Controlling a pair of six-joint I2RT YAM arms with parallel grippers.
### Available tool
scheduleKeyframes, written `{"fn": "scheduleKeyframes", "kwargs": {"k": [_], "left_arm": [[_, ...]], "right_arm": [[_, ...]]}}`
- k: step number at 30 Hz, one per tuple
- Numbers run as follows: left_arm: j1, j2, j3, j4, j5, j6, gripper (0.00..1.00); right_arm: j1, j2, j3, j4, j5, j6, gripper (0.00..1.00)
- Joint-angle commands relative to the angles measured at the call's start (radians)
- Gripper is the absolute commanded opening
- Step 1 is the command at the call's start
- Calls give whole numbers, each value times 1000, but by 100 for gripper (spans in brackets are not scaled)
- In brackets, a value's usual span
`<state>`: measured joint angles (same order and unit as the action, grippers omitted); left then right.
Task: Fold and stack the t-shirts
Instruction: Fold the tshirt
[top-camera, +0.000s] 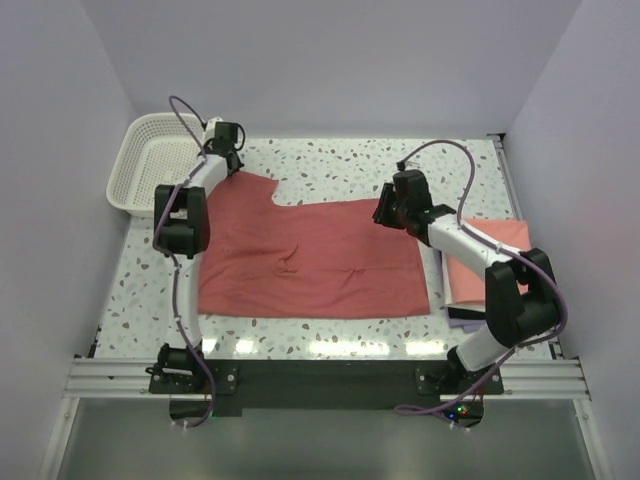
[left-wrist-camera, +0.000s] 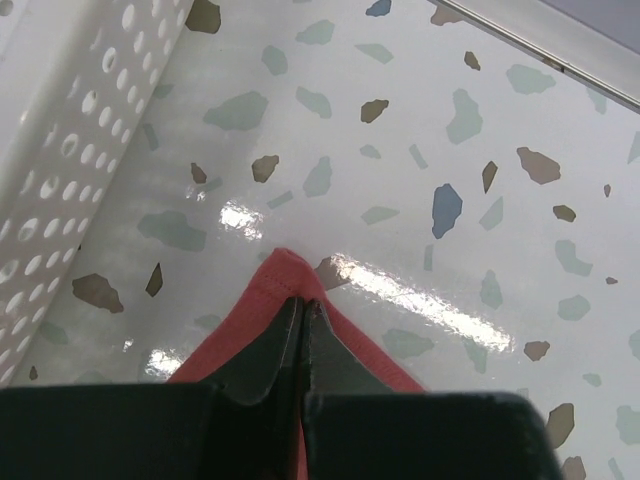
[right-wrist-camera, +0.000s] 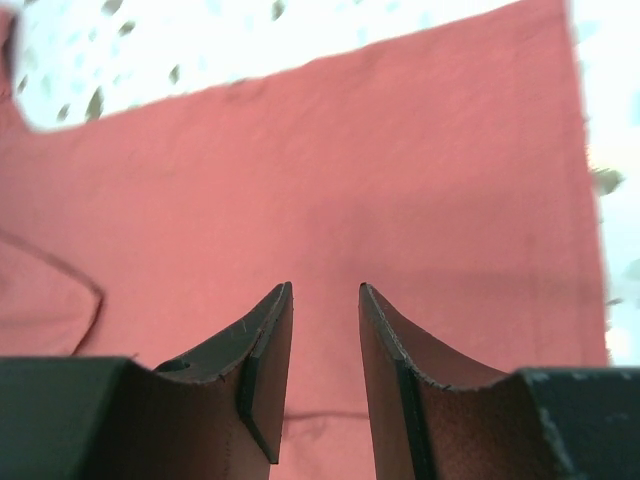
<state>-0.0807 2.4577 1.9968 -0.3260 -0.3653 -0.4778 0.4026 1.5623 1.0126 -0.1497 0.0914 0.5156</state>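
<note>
A dusty red t-shirt (top-camera: 310, 265) is lying spread out flat across the middle of the speckled surface (top-camera: 350, 160), with one corner reaching toward the far left. The left jaws are pressing tightly together on the hemmed tip of that corner, with red cloth showing on both sides of them in the left wrist view. A white lattice basket (top-camera: 150, 165) is sitting just beside this spot, in the far left corner of the surface. The right jaws are hanging above the far right part of the red shirt, parted by a narrow gap and gripping nothing, with cloth filling most of the right wrist view beneath them. A lighter salmon pink t-shirt (top-camera: 490, 262) is lying folded along the right edge of the surface, just beside the red one and partly under the right arm.
</note>
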Motion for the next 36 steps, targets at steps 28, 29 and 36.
{"fn": "scheduleKeyframes", "kwargs": {"k": [28,29,36], "left_arm": [[13,-287,-228,194,184,-2,0],[13,-290,-231,196,184,-1,0],[13,-292,-234,194,195,-4,0]], "right_arm": [[-301,564,537,-82,-4,87,36],[-303,567,535,-79,-8,89,36],[-300,567,509,-80,5,103,36]]}}
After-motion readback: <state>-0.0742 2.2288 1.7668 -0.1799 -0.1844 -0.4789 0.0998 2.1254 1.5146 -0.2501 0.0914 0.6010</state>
